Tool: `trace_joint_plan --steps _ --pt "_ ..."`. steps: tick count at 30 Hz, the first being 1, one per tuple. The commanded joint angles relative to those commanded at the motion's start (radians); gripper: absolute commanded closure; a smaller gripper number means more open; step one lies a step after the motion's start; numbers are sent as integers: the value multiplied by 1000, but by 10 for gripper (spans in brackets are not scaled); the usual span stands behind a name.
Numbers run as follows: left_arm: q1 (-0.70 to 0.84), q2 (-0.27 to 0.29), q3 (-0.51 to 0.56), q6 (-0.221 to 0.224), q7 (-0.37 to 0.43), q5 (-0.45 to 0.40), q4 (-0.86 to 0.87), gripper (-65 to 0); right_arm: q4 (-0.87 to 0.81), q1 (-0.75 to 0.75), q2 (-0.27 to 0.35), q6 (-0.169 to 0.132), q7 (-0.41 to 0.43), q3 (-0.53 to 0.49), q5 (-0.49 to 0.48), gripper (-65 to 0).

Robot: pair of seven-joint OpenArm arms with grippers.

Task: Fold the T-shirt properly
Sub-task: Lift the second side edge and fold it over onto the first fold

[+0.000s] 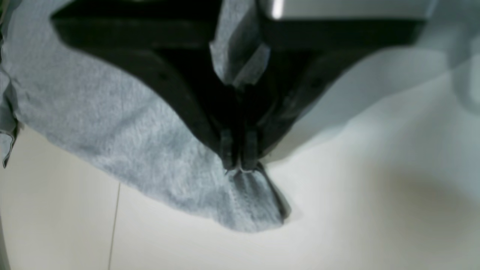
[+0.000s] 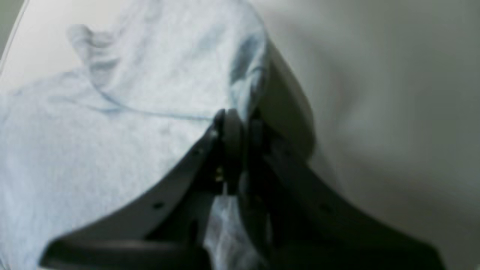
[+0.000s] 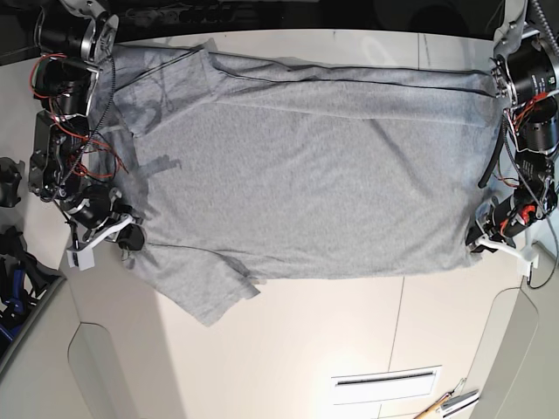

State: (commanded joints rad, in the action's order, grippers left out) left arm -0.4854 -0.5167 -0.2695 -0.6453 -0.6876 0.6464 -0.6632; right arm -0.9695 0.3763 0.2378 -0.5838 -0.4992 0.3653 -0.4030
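Note:
The T-shirt (image 3: 306, 166) is light heather-grey and lies spread wide across the white table, plain side up, with no lettering showing. Its two short sleeves are at the left in the base view, one far (image 3: 162, 83) and one near (image 3: 210, 297). My right gripper (image 3: 131, 237) is shut on the shirt's edge by the near sleeve; the wrist view shows its jaws (image 2: 236, 120) closed on cloth (image 2: 131, 112). My left gripper (image 3: 479, 237) is shut on the near right corner; in the wrist view (image 1: 239, 167) a tuft of cloth (image 1: 255, 210) pokes out past the tips.
The white table (image 3: 349, 332) has a seam line and a narrow slot (image 3: 384, 384) near the front. Tools (image 3: 445, 406) lie at the front right edge. Dark gear (image 3: 13, 279) sits off the table's left side. Arm bases stand at both far corners.

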Motion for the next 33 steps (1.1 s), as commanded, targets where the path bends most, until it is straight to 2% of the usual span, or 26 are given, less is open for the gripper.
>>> trace_joint_plan --steps 1,3,6,11,15,20,24,29,33 --pt "1 -5 0 -8 -14 0 -17 0 -23 0 0 0 -19 0 0 0" --pt "1 -16 0 -51 -74 27 -58 0 -70 -1 0 0 -50 0 0 0" --pt "4 -34 0 -53 -178 123 -129 0 -131 -8 2 0 -78 0 -5 0" --pt "5 -71 0 -53 -265 161 -215 0 -142 -9 40 -9 -119 0 -64 0" --pt "23 -96 0 -53 -338 248 -242 0 -142 -9 68 -16 -170 0 -142 0" --pt "80 -118 0 -53 -376 305 -299 0 -167 -37 83 -19 -208 0 -182 0" --pt "163 -121 0 -53 -402 355 -383 0 -272 -132 95 -19 -204 1 -231 0" --pt "261 -135 0 -53 -413 359 -504 0 -432 -273 95 -18 -206 16 -233 0" --pt "314 -158 0 -53 -413 354 -565 0 -483 -355 95 -18 -205 60 -233 0"
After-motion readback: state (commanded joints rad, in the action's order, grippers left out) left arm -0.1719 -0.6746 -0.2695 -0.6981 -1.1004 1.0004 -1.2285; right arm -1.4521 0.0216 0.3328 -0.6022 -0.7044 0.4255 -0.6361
